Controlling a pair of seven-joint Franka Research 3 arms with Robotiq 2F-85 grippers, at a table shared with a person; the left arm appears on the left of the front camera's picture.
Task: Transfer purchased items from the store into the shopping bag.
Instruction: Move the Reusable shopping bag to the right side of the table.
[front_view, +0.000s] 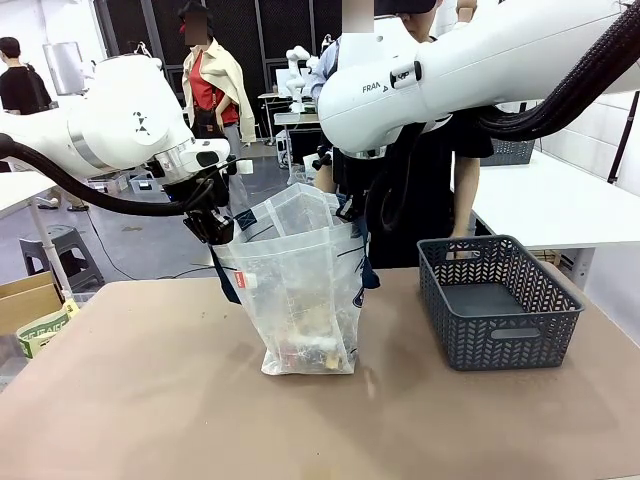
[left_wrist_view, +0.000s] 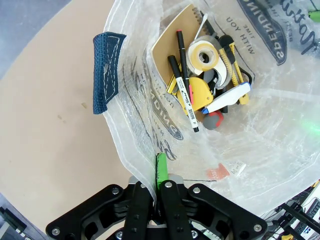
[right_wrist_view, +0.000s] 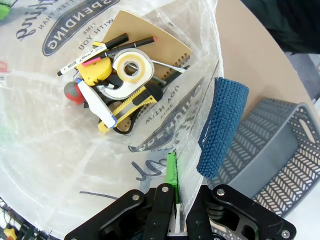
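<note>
- Your left gripper (front_view: 210, 226) is clamped tight on the near rim of the shopping bag (front_view: 300, 290). The wrist view shows the film pinched between its green pads (left_wrist_view: 161, 170).
- Your right gripper (right_wrist_view: 175, 172) is likewise closed on the opposite rim, just beside a navy strap handle (right_wrist_view: 222, 130).
- The bag stands upright on the table (front_view: 140, 400). Its mouth is stretched along the line between the two grippers.
- The purchased items (left_wrist_view: 205, 85) lie heaped on the bag's floor, between the two grippers and no nearer to either arm. The pens lie side by side across a brown notebook.
- Judgement: loading appears complete. Any lift should be made by both arms together, straight up.
- Room: the basket (front_view: 490, 345) stands near the bag on your right arm's side. Bare table lies to the left, and the person (front_view: 430, 180) stands close behind the bag.
</note>
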